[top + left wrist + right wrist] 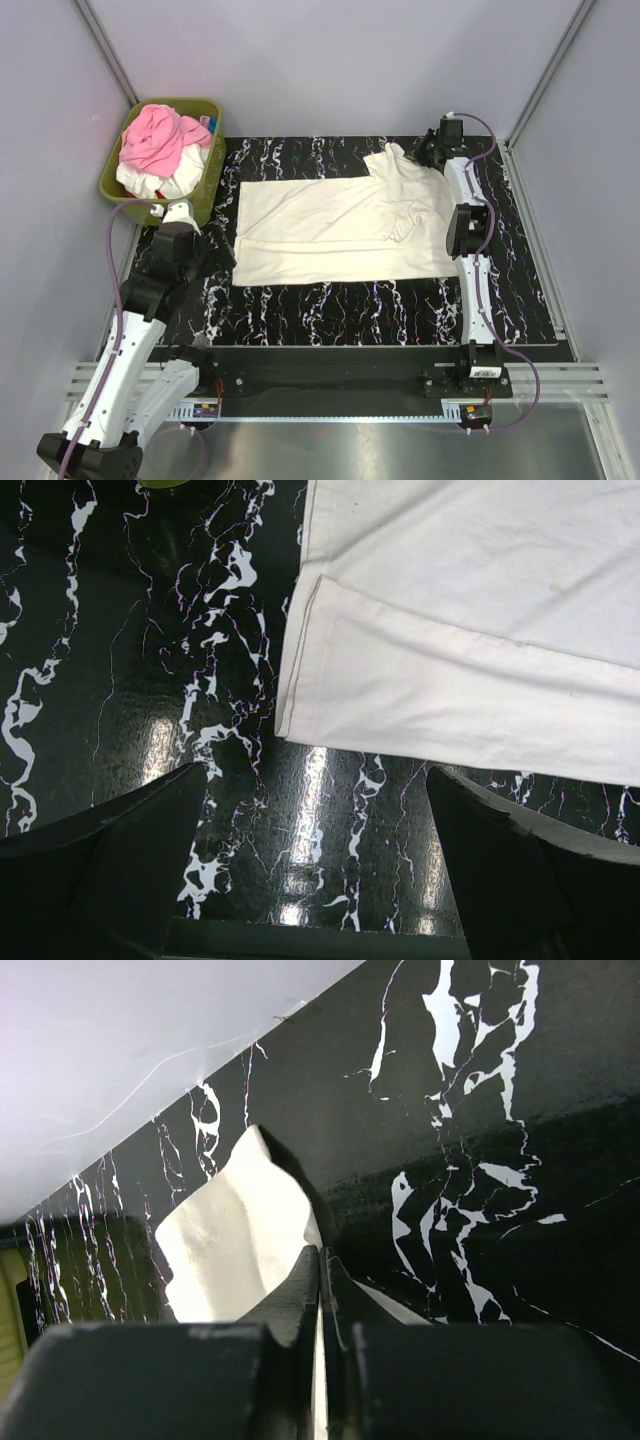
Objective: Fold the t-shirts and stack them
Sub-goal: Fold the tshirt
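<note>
A cream t-shirt (335, 228) lies spread on the black marbled mat, its near long edge folded over. My right gripper (432, 150) is at the far right, shut on the shirt's sleeve (235, 1235), with cloth pinched between the closed fingers (300, 1290). My left gripper (205, 250) is open and empty, hovering over the mat just left of the shirt's near-left corner (300, 720). The wide-apart fingers (130, 850) frame bare mat. More t-shirts, pink and white (160, 150), are piled in the green basket.
The green basket (210, 180) stands at the far left, on the mat's corner. The black marbled mat (340, 300) covers the table. White enclosure walls (330, 60) surround it on the back and both sides.
</note>
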`<control>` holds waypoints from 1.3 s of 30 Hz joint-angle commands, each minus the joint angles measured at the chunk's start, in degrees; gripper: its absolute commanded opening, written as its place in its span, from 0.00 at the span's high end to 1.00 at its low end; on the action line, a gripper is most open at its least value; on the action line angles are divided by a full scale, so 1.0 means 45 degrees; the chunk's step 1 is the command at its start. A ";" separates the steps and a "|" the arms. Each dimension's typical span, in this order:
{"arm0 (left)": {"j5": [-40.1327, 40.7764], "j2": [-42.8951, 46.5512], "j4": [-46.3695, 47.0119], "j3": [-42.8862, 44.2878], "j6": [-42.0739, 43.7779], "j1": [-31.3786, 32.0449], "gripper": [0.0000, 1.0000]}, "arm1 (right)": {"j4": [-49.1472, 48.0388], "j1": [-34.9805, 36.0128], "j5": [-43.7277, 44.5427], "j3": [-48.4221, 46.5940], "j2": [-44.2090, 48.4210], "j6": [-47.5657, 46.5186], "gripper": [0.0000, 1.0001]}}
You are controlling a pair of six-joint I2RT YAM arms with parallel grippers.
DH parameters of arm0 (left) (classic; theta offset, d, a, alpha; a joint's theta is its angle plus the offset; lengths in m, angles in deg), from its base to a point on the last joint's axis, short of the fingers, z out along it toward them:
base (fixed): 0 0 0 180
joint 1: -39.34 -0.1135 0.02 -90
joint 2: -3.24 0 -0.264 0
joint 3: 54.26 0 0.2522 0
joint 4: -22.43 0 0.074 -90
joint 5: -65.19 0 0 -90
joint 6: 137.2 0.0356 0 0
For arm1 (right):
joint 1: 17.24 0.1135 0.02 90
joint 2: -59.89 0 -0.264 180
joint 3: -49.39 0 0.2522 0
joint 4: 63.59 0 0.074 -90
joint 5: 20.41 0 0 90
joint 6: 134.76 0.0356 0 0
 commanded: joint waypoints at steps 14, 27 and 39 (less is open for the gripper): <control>0.0200 0.0269 0.0559 -0.0032 0.0178 0.0048 0.01 | -0.0183 0.0602 -0.0502 0.1787 0.3581 -0.3441 1.00; 0.0454 0.0759 0.0715 -0.0149 0.0080 -0.0049 0.01 | -0.0061 0.2111 0.1952 1.0999 1.1781 -0.6261 1.00; -0.0873 -0.6168 0.2960 0.3050 -0.0936 -0.0245 0.04 | -0.0205 0.2091 0.6528 1.8529 1.6867 -0.5400 1.00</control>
